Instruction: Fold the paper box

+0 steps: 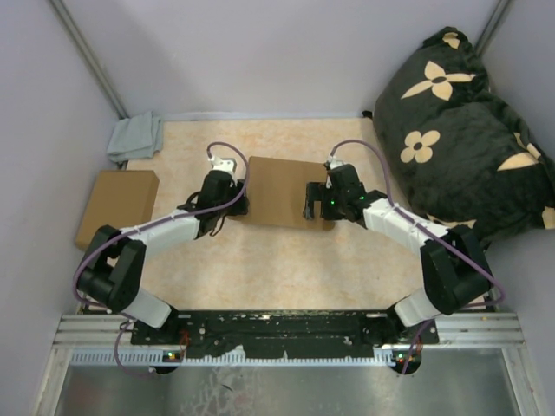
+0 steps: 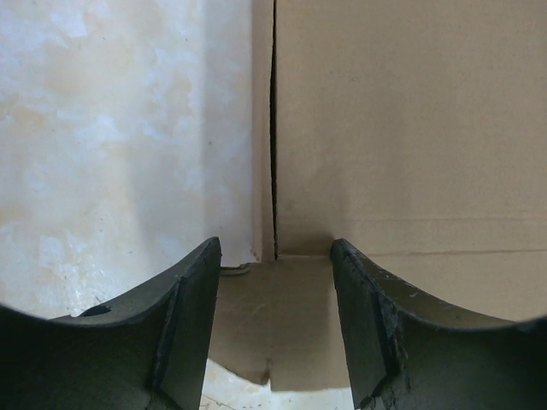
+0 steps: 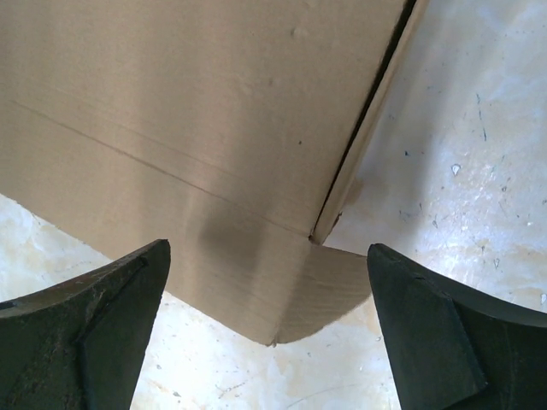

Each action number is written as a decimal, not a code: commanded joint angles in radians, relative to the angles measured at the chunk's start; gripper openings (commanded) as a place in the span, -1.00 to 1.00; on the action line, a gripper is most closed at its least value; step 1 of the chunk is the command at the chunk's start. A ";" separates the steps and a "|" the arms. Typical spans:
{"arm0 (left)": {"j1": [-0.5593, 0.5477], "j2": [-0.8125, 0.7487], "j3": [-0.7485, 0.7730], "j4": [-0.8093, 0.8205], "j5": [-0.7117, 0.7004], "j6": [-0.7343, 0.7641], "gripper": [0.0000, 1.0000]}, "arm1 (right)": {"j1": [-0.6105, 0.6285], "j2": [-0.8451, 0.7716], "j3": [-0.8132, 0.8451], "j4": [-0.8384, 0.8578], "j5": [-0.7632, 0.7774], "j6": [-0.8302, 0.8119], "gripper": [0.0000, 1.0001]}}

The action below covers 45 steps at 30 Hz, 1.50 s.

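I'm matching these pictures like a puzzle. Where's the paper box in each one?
Top external: the paper box lies in the middle of the picture.
Left wrist: it fills the right side.
Right wrist: it fills the upper left.
Shared landmark: the beige table beneath it.

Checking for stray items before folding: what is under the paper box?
Only the beige tabletop shows around the paper box, which rests on it. Anything beneath the cardboard's middle is covered and cannot be seen.

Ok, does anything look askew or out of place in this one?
Nothing is spilled or damaged. The thin brown cardboard paper box shows a dark gap along each side edge in the wrist views, so its flaps aren't flush. The plain brown cardboard box sits at the left edge of the beige table.
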 commanded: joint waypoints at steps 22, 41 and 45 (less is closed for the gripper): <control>0.006 -0.121 -0.115 -0.084 0.235 -0.142 0.14 | 0.057 -0.167 -0.099 -0.065 0.001 0.013 0.92; 0.006 -0.288 -0.121 -0.250 0.040 -0.129 0.42 | 0.057 -0.168 -0.114 -0.062 -0.002 -0.033 0.90; 0.006 -0.292 -0.083 -0.296 0.098 -0.135 0.41 | 0.057 -0.172 -0.114 -0.061 -0.011 -0.037 0.89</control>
